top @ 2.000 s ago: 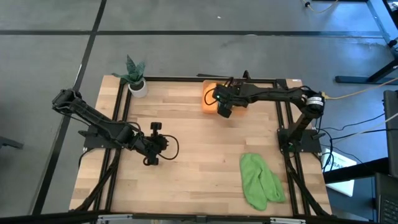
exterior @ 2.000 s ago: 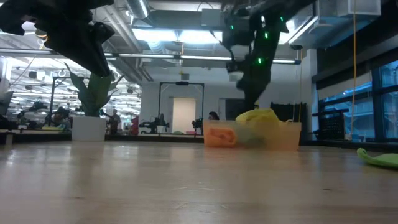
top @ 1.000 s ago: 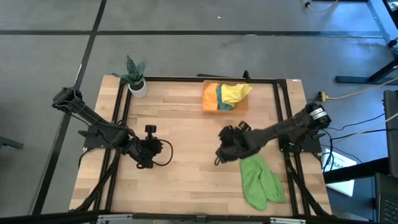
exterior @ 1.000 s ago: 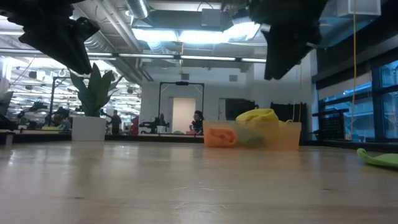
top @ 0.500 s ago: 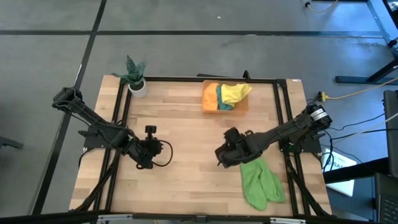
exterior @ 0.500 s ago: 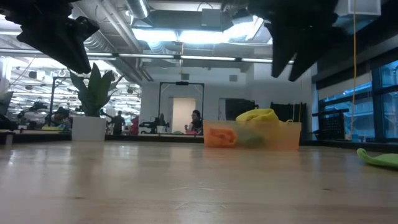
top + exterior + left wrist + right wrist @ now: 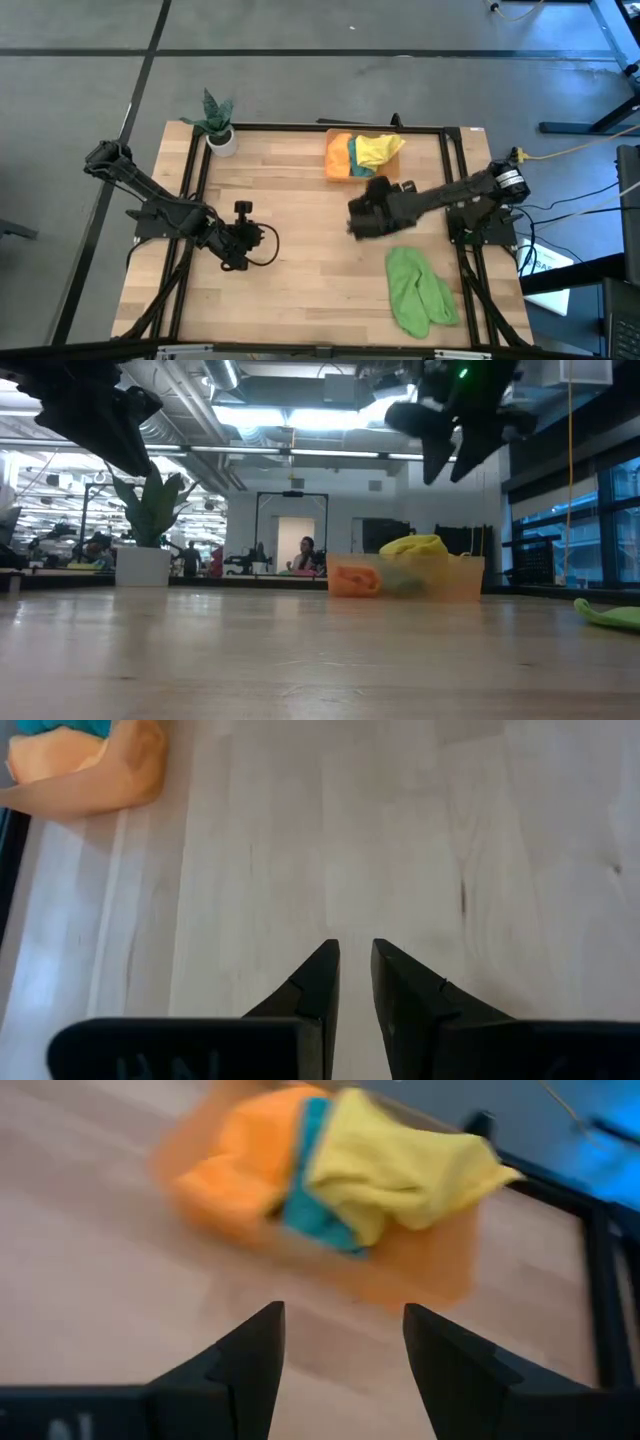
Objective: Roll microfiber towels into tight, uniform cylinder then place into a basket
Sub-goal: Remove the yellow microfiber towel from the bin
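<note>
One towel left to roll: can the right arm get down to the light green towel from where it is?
Probably yes. The right pincer hangs open and empty above bare table, and the light green towel lies flat nearby on its side with nothing between them.
</note>
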You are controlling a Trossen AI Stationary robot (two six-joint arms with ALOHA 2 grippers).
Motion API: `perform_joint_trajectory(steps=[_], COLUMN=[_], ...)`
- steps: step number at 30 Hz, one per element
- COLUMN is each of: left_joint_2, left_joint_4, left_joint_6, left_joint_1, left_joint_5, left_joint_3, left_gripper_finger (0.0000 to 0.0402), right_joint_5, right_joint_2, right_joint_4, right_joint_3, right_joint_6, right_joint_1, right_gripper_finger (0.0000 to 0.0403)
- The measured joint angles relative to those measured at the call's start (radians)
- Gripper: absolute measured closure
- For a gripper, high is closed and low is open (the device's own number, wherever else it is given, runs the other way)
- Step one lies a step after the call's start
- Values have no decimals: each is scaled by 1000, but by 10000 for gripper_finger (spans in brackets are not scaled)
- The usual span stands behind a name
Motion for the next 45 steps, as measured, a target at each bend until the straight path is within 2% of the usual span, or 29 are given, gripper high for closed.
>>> perform_joint_trajectory(steps=[3, 6, 13, 18, 21, 27, 35, 45], left_joint_2=[0, 0, 0, 0, 0, 0, 0, 1], left_joint_4=[0, -1, -1, -1, -1, -2, -2, -5], left_joint_6=[0, 0, -1, -1, -2, -1, -1, -3], left_joint_1=[12, 16, 16, 16, 16, 16, 16, 15], left_joint_5=[0, 0, 6, 7, 8, 8, 8, 8], left_joint_3=[0, 0, 0, 0, 0, 0, 0, 0], left_gripper_finger=[347, 347, 347, 347, 347, 347, 347, 347], right_joint_5=[-122, -276, -333, -457, -494, -498, -550, -579], right_joint_2=[0, 0, 0, 0, 0, 0, 5, 95], right_joint_4=[-29, -16, 132, 299, 327, 326, 320, 302], right_joint_3=[0, 0, 0, 0, 0, 0, 0, 0], right_joint_6=[-35, -190, -506, -667, -702, -702, -675, -704], right_joint_1=[-130, -277, -532, -651, -690, -727, -728, -728], right_gripper_finger=[197, 197, 197, 197, 197, 197, 197, 197])
